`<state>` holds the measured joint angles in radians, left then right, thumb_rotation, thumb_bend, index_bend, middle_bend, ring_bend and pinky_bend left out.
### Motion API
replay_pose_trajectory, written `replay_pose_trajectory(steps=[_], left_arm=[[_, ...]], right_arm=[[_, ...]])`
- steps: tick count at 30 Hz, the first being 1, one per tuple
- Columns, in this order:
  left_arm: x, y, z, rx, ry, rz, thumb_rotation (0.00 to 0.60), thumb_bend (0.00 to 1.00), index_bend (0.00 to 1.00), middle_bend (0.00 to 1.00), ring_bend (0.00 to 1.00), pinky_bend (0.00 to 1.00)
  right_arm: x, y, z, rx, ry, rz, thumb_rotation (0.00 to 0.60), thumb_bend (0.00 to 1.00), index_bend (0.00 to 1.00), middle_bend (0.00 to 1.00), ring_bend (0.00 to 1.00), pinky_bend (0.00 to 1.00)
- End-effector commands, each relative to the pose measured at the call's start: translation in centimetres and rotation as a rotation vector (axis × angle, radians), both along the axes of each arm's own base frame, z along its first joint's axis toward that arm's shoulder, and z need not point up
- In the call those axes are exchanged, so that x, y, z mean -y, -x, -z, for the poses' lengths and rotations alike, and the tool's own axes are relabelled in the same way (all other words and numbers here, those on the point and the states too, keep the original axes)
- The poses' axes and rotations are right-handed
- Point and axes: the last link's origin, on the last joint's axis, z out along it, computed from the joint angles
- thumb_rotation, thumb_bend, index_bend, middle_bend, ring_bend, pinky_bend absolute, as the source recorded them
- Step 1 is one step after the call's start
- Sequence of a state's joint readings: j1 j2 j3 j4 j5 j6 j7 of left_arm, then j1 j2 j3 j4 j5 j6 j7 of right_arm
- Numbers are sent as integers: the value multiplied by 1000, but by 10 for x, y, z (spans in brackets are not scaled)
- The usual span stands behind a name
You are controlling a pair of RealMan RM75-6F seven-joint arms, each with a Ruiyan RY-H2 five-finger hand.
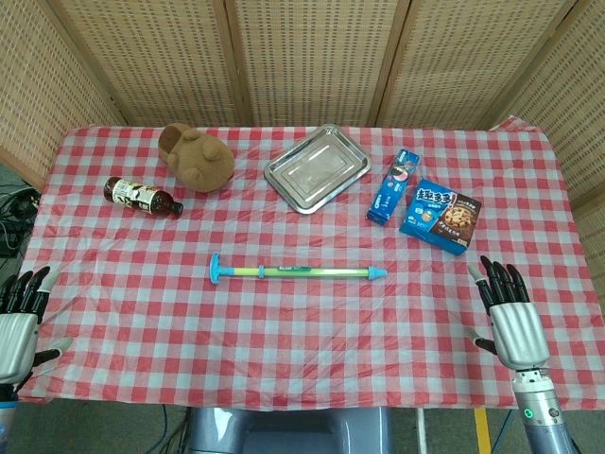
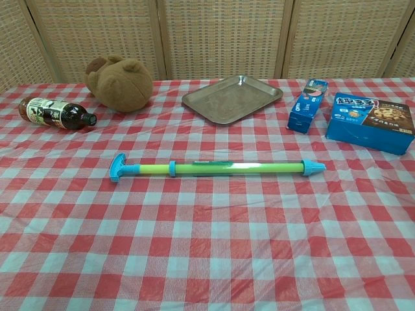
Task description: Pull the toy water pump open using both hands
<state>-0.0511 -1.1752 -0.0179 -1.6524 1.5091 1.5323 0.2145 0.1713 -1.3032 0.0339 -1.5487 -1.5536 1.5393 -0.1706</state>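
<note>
Toy water pump (image 1: 298,272) lies crosswise on the table (image 1: 302,350), handle toward left hand (image 1: 19,326), nozzle toward right hand (image 1: 510,317). Both hands empty, fingers spread, well apart from it.

Chinese characters on the blue cookie box (image 2: 370,121), not legible

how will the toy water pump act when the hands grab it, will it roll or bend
The toy water pump looks like a thin rigid plastic tube, so probably stiff and light. Its round barrel might roll, though the T-handle should check that. Smooth plastic could slip.
</note>
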Motion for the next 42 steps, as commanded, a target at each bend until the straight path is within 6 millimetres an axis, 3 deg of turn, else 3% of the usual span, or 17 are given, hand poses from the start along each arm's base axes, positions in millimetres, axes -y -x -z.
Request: replay_pose_trajectory(steps=[1, 28, 34, 36, 38, 40, 42], left_arm=[[0, 0, 1, -4, 6, -3, 600, 59, 0, 0, 0, 0], [-9, -3, 3, 14, -6, -1, 600, 66, 0, 0, 0, 0], [-31, -14, 9, 25, -24, 19, 600, 66, 0, 0, 0, 1], [-42, -20, 12, 11, -37, 25, 600, 71, 0, 0, 6, 58], [-55, -28, 15, 9, -47, 36, 600, 78, 8, 22, 72, 158], [-70, -36, 18, 15, -57, 50, 600, 91, 45, 143, 215, 270], [-86, -43, 22, 23, -58, 57, 600, 107, 119, 370, 402, 400]], right_arm=[[-1, 0, 0, -9, -6, 13, 600, 130, 0, 0, 0, 0], [-1, -5, 2, -1, -2, 2, 600, 125, 0, 0, 0, 0], [0, -6, 8, -12, 2, -4, 600, 119, 0, 0, 0, 0], [1, -7, 11, -17, 3, -7, 600, 119, 0, 0, 0, 0], [3, -7, 13, -20, 5, -11, 600, 119, 0, 0, 0, 0], [5, -7, 15, -24, 6, -10, 600, 119, 0, 0, 0, 0], [7, -5, 17, -27, 6, -5, 600, 119, 0, 0, 0, 0]])
